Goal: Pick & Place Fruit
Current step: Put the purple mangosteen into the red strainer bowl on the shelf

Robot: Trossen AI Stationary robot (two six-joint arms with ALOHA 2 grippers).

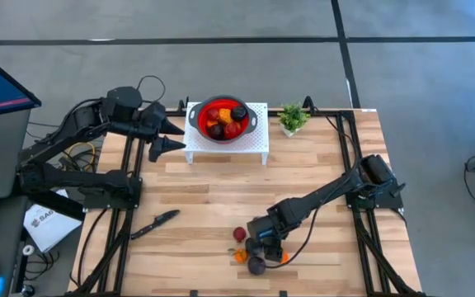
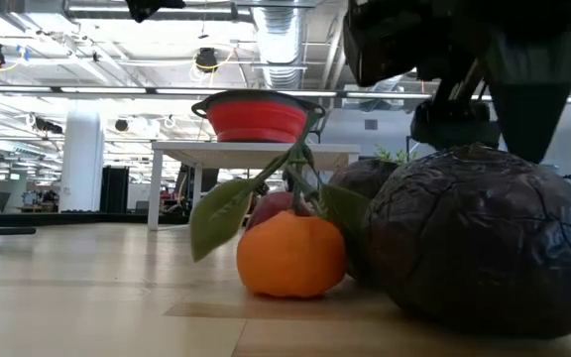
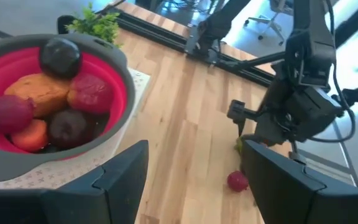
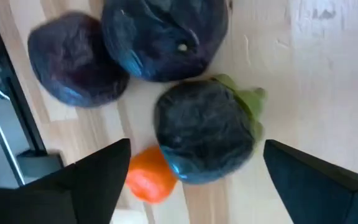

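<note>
Hovering right hand (image 4: 191, 171) wide open over fruit cluster (image 1: 254, 252) at desk's near edge; dark round piece (image 4: 205, 129) sits between our fingers. Left hand (image 1: 171, 136) open, empty, beside red bowl (image 1: 196, 120).

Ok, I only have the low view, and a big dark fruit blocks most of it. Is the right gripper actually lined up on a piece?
Observer: Yes. The right gripper hangs open over a dark purple piece, with one finger on either side and no grip on it.
Operator: Is anything crowding it?
Observer: A small orange piece lies right against it, and a larger dark piece sits close on the other side.
Operator: And the left arm?
Observer: The left gripper is open and empty beside the red bowl, which already holds several fruits.
</note>
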